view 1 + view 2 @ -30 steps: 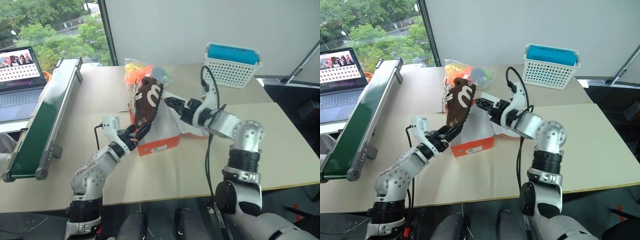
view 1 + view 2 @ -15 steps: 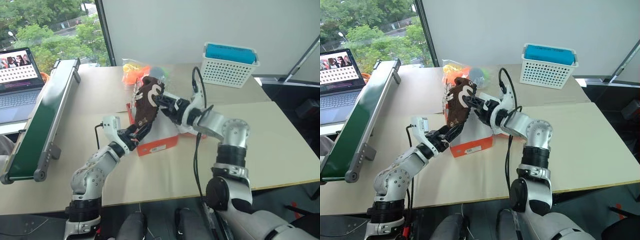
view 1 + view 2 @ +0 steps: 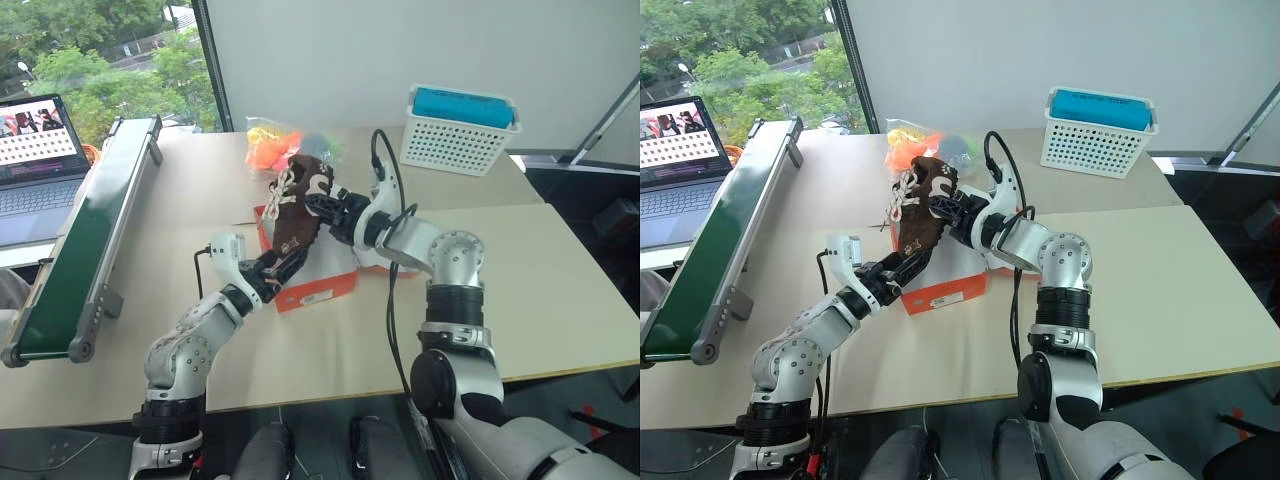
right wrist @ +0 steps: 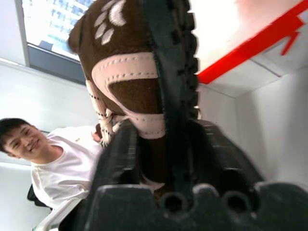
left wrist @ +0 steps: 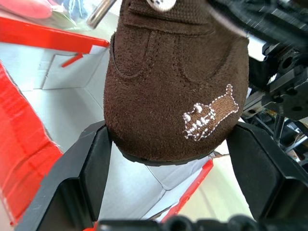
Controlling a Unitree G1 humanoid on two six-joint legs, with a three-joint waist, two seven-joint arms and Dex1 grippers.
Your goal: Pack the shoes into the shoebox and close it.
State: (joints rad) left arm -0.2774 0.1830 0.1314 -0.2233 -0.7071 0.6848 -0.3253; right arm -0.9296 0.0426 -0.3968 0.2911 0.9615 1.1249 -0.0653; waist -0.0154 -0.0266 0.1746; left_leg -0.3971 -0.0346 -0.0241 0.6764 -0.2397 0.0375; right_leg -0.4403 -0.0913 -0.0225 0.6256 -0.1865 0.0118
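A brown shoe (image 3: 297, 210) stands nearly upright over the open shoebox (image 3: 318, 285). The left gripper (image 5: 168, 144) clamps its toe end from below; the right gripper (image 4: 163, 139) pinches its sole and side higher up, fingers closed on it. The box rests on the table (image 3: 560, 290).

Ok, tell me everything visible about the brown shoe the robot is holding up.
The shoe is dark brown suede with white stitched markings, light laces and a black treaded sole. It stands roughly on end above the open orange-red shoebox. The left gripper clamps its toe end; the right gripper has its jaws closed across the sole and side higher up.
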